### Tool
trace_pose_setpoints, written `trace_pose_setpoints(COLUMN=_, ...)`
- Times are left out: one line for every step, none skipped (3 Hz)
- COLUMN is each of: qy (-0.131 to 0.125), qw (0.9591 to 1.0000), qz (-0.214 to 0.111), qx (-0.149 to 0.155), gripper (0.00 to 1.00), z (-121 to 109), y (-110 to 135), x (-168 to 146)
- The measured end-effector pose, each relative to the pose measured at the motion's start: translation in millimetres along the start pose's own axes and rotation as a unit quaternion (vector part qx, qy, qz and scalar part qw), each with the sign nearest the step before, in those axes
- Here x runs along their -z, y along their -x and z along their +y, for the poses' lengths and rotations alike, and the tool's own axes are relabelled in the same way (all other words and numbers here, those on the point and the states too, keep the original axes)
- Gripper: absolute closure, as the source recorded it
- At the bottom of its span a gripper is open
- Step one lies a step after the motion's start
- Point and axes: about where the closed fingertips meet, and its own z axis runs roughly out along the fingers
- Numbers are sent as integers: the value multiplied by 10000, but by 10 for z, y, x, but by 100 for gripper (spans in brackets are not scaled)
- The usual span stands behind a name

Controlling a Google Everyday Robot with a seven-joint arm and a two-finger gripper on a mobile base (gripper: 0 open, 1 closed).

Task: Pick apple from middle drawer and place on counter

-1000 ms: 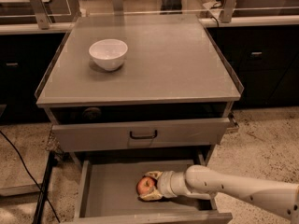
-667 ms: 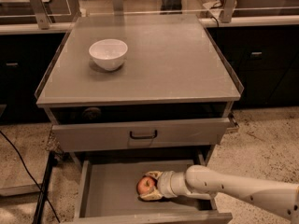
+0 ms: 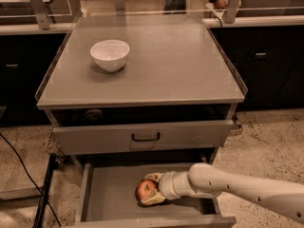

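The small red apple (image 3: 146, 189) with yellowish patches is held just above the flat grey floor of the pulled-out middle drawer (image 3: 107, 198) at the bottom of the view. My gripper (image 3: 151, 191) reaches in from the right on a white arm, with its pale fingers above and below the apple, closed around it. The apple is still low in the drawer. The grey counter (image 3: 166, 61) is the cabinet top above, with a thin clear rim.
A white bowl (image 3: 109, 54) stands on the counter's left rear. A shut drawer front with a small black handle (image 3: 145, 137) sits above the open drawer. Dark cabinets (image 3: 266, 65) flank the unit. A black cable (image 3: 23, 170) runs over the speckled floor at left.
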Motion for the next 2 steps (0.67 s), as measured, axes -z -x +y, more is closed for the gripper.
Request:
trace_pose_setpoints(qy=227, qw=9988, qz=-54, qx=440, gripper=100, z=68, y=369, x=260)
trace_pose_setpoints(qy=332, qw=9950, qz=-22, qx=943, gripper=100, z=91, y=811, x=685)
